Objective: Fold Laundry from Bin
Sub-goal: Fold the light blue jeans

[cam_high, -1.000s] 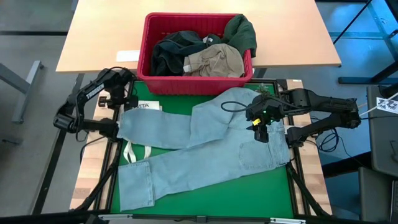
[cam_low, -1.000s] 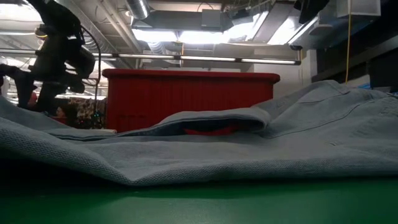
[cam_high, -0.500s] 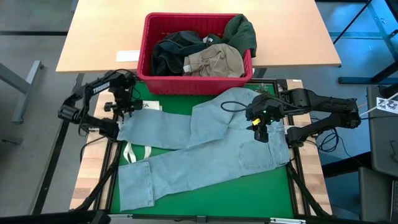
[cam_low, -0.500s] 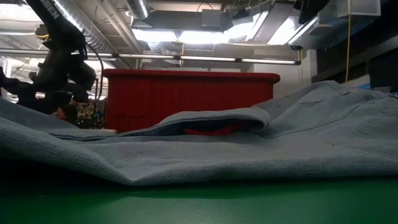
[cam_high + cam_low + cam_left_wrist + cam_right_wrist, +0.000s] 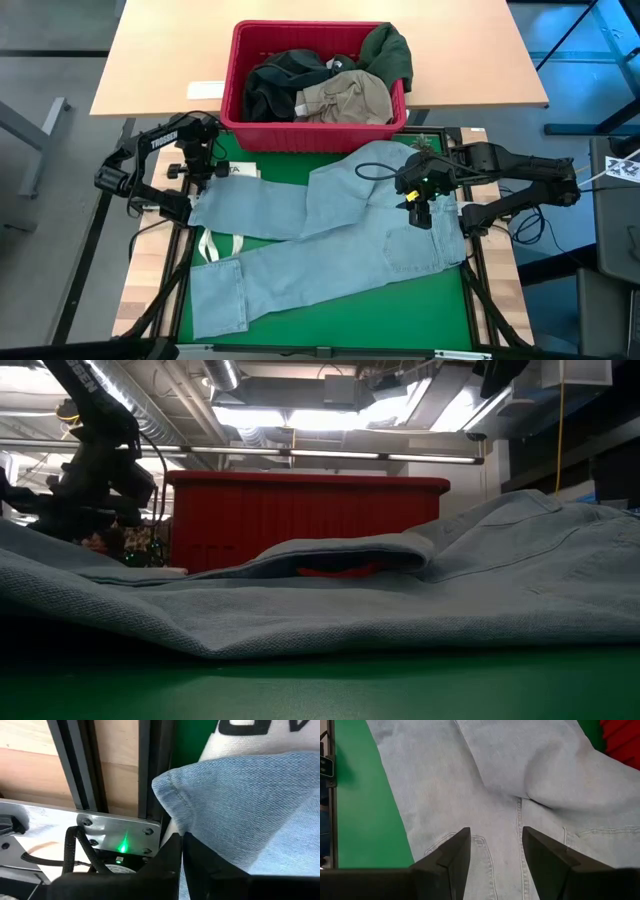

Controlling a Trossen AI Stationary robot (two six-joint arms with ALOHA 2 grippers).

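Risk: my left pincer [image 5: 182,851], clamped thinly on the jeans [image 5: 330,235] hem at left, may slip; right pincer [image 5: 492,851] wide.

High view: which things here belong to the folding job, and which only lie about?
Job: jeans; dark green garment, dark garment and khaki garment; red bin.
Lying about: white tote bag under the jeans; paper.

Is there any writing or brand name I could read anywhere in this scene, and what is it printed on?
"TROSSEN", white letters along the left arm, only just readable.
"ITA", dark letters on the white tote bag beside the jeans; the rest of the word is covered.
Large dark letters on the same bag in the left wrist view: cut off, unreadable.
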